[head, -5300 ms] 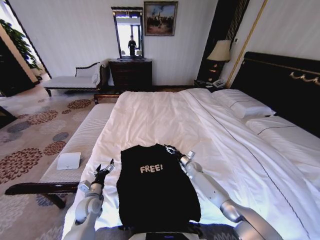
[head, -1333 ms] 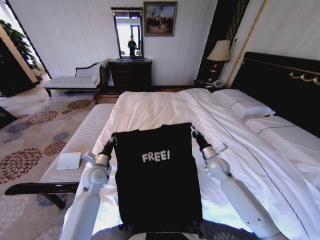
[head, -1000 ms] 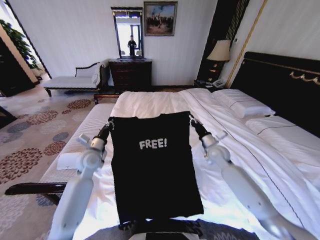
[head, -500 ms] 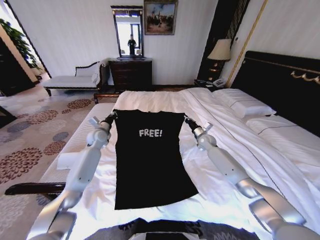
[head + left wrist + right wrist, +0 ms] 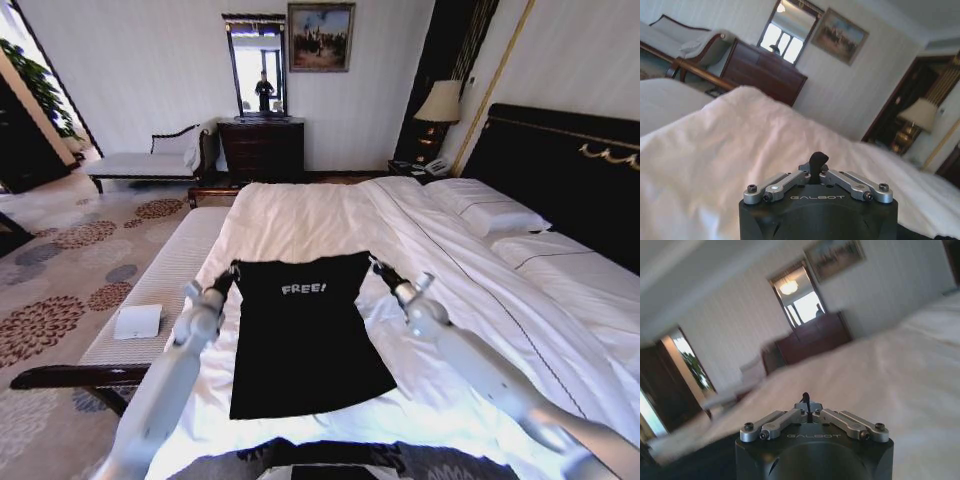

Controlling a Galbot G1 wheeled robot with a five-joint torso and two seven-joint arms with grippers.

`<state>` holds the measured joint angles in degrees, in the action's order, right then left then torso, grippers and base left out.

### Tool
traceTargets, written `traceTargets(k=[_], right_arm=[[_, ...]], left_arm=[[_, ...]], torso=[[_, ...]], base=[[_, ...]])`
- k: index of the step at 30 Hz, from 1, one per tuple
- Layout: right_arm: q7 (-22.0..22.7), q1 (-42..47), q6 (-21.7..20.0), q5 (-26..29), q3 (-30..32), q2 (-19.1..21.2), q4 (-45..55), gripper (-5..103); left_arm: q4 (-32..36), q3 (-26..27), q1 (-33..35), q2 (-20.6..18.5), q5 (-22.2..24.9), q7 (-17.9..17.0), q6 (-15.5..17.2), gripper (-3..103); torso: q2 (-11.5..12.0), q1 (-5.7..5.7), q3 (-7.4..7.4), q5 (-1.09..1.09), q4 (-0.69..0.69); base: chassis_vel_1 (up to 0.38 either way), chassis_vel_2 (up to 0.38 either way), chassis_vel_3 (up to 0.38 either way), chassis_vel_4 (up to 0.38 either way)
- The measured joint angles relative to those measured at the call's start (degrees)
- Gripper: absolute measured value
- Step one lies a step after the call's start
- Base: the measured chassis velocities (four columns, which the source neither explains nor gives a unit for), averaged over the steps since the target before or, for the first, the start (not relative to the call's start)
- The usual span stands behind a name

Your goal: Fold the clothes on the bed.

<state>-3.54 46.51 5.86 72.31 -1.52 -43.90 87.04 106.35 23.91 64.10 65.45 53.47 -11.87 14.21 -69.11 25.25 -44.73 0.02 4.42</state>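
The black T-shirt (image 5: pixel 305 345) with white "FREE!" lettering lies with its near part on the white bed (image 5: pixel 300 215) and its far edge held up, lettering at its far end. My left gripper (image 5: pixel 227 273) is shut on the far left corner of the shirt. My right gripper (image 5: pixel 379 268) is shut on the far right corner. Both are raised well above the duvet, arms reaching forward. In the left wrist view the left gripper (image 5: pixel 818 161) pinches a small tuft of black fabric. The right wrist view has the right gripper (image 5: pixel 806 402) closed on a thin sliver of black cloth.
A pale striped bench (image 5: pixel 165 270) runs along the bed's left side with a flat white object (image 5: pixel 137 321) on it. White pillows (image 5: pixel 490 215) and a dark headboard (image 5: pixel 570 170) are to the right. A dark dresser (image 5: pixel 262 148) stands at the far wall.
Both grippers lifted the shirt's top edge and now hold it up above the bed.
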Motion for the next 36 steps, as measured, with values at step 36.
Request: traceTargets(k=[36], right_arm=[[7.1, 37.0, 4.0, -16.1, 12.3, 0.8, 12.8, 0]], left_arm=[[11.1, 4.8, 37.4, 9.3, -24.1, 3.9, -2.7, 8]], torso=[[0.0, 0.03, -0.03, -0.03, -0.01]], base=[[0.000, 0.000, 0.000, 0.000]])
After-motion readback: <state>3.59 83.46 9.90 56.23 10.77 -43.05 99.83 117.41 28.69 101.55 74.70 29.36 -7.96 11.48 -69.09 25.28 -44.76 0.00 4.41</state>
